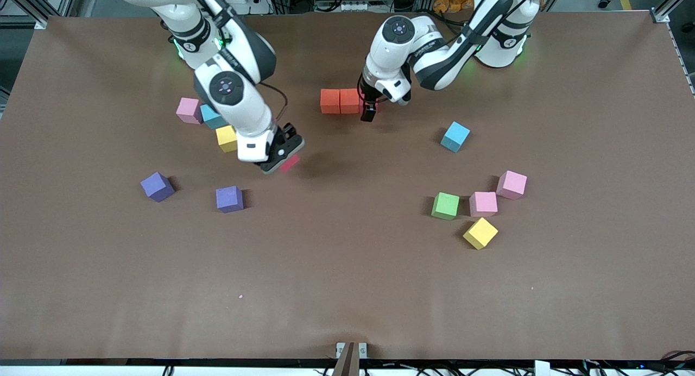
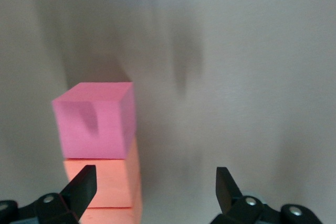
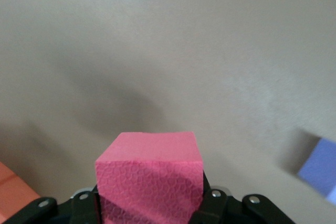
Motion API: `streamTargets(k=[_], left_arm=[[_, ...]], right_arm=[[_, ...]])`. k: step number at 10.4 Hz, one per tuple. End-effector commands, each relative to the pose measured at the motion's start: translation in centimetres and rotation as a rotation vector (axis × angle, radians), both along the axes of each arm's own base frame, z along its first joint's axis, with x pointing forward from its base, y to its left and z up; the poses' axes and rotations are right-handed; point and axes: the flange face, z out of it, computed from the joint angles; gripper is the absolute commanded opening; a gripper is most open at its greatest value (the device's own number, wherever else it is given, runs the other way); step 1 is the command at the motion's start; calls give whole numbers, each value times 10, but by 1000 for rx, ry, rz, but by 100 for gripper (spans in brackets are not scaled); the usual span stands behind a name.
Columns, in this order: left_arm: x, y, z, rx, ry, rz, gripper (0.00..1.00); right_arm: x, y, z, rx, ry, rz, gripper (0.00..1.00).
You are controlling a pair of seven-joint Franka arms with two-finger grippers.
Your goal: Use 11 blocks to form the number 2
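Two orange blocks (image 1: 329,101) (image 1: 349,101) lie side by side near the robots' end of the table. In the left wrist view a pinkish-red block (image 2: 94,124) continues this row past the orange blocks (image 2: 105,179). My left gripper (image 1: 369,113) (image 2: 156,187) hangs low at that end of the row, open, with nothing between its fingers. My right gripper (image 1: 279,156) (image 3: 149,205) is shut on a red block (image 1: 290,163) (image 3: 149,179), held above bare table toward the right arm's end.
By the right arm lie a pink block (image 1: 189,110), a light-blue cube (image 1: 212,117) and a yellow block (image 1: 227,138). Two purple blocks (image 1: 157,186) (image 1: 229,199) sit nearer the camera. Toward the left arm's end lie a light-blue cube (image 1: 455,136), green (image 1: 445,206), two pink (image 1: 483,204) (image 1: 511,184) and a yellow block (image 1: 480,233).
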Motion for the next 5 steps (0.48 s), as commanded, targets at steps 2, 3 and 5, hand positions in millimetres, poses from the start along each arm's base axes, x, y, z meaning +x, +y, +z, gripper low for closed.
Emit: streamTargets(k=[2,3,5], left_arm=[[49,26,17,49,-40,-93,100],[62,37,17,55,-45,-126,100],[91,63,18,66,-54,-175,100]], right_arm=[[-26,40,-10,15,56,-238,24],[-35,54,-13,25,65,-314,24],[-58,83,-10,39,72,-430,24]])
